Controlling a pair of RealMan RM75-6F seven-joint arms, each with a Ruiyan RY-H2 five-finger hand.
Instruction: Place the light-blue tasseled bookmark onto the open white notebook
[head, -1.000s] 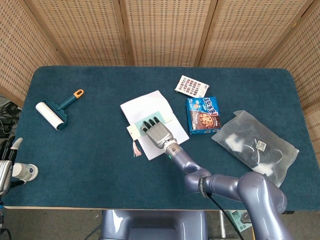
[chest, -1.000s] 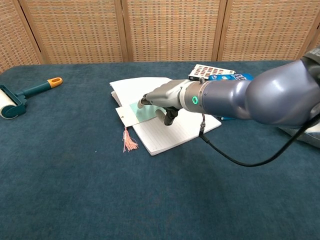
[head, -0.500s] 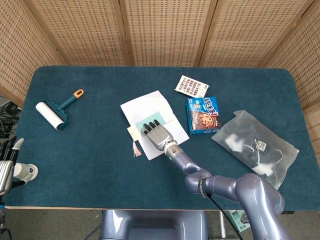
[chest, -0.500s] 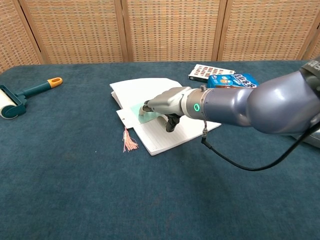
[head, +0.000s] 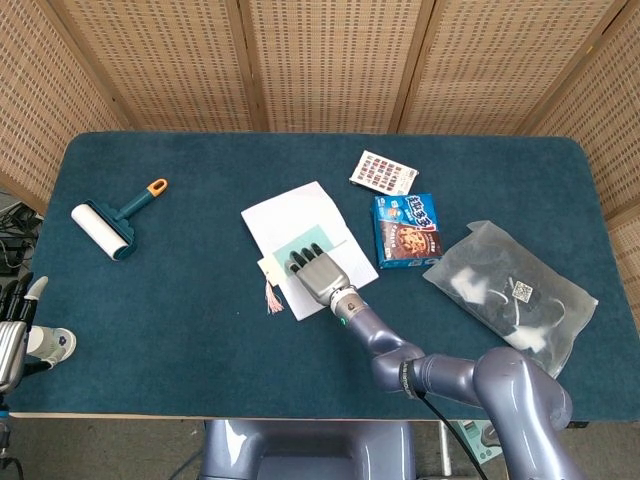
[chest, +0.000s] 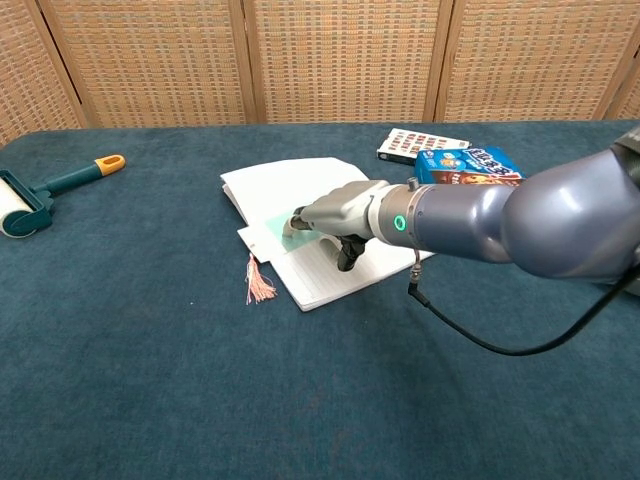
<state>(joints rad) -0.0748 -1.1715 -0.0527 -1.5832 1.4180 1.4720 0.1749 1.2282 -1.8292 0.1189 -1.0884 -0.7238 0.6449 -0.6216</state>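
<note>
The open white notebook (head: 290, 208) (chest: 285, 180) lies mid-table. On its near page rests the light-blue bookmark (head: 298, 238) (chest: 268, 231), flat, its white end poking past the page's left edge. The pink tassel (head: 271, 298) (chest: 259, 284) trails off onto the blue cloth. My right hand (head: 318, 272) (chest: 340, 210) rests palm down on the near page with fingers stretched out, fingertips at the bookmark's near edge, holding nothing. My left hand (head: 12, 320) shows at the lower left edge of the head view, off the table, fingers straight and empty.
A lint roller (head: 112, 222) (chest: 40, 190) lies at the far left. A cookie box (head: 407, 230) (chest: 470, 165) and a printed card (head: 384, 172) (chest: 420, 142) sit right of the notebook. A plastic bag (head: 510, 290) lies at the right. Wicker screens stand behind the table.
My right hand has drawn back toward me along the page, uncovering more of the bookmark, which stays on the notebook. The left hand has barely shifted.
</note>
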